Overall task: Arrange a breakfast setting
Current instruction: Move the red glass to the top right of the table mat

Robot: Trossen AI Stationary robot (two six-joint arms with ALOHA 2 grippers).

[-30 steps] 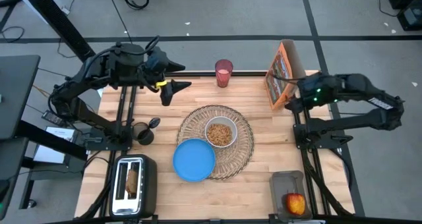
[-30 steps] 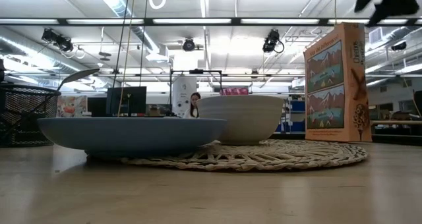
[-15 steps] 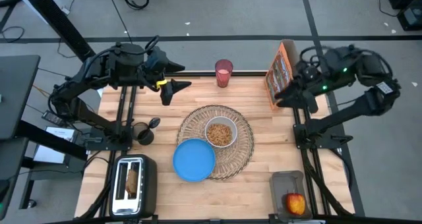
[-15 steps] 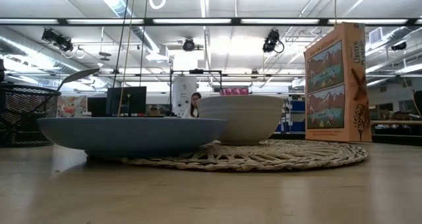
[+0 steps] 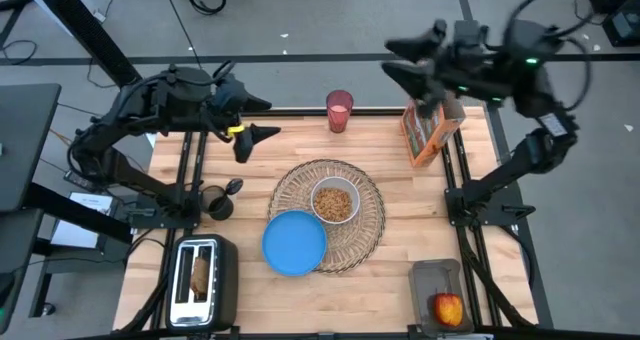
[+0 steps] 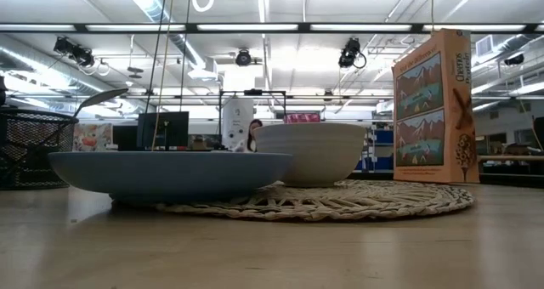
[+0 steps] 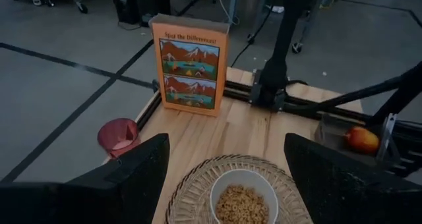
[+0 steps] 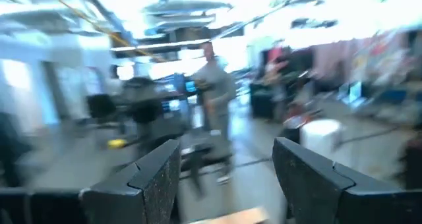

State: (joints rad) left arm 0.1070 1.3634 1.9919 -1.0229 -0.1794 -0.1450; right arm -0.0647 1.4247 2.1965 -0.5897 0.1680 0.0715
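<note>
Right end effector (image 5: 400,58) is hanging above the table's far edge, between the pink cup (image 5: 339,111) and the orange cereal box (image 5: 428,115), its fingers (image 8: 155,178) standing apart with nothing between them. Left end effector (image 5: 256,119) is waiting over the far left part of the table, fingers (image 7: 125,174) spread wide and empty.

The light wooden table (image 5: 400,230) is sitting on a grey floor crossed by dark tape lines; beyond it a workshop room with ceiling strip lights is showing, and a person (image 8: 214,92) is standing far off.

The round woven wicker placemat (image 5: 368,225) is lying at the table's middle, carrying the white bowl (image 5: 334,201) filled with cereal and, overlapping its near left rim, the small blue plate (image 5: 294,243). Bare wood is lying open to the right of the placemat. The cereal box is standing upright at the far right corner, the cup at the far edge. A black toaster (image 5: 203,278) holding the toast slice (image 5: 200,275) is sitting at the near left corner, a dark mesh holder (image 5: 216,204) with the metal spoon (image 5: 231,188) beside it. The red-yellow apple (image 5: 448,307) is resting in a grey tray (image 5: 432,276) at the near right.
</note>
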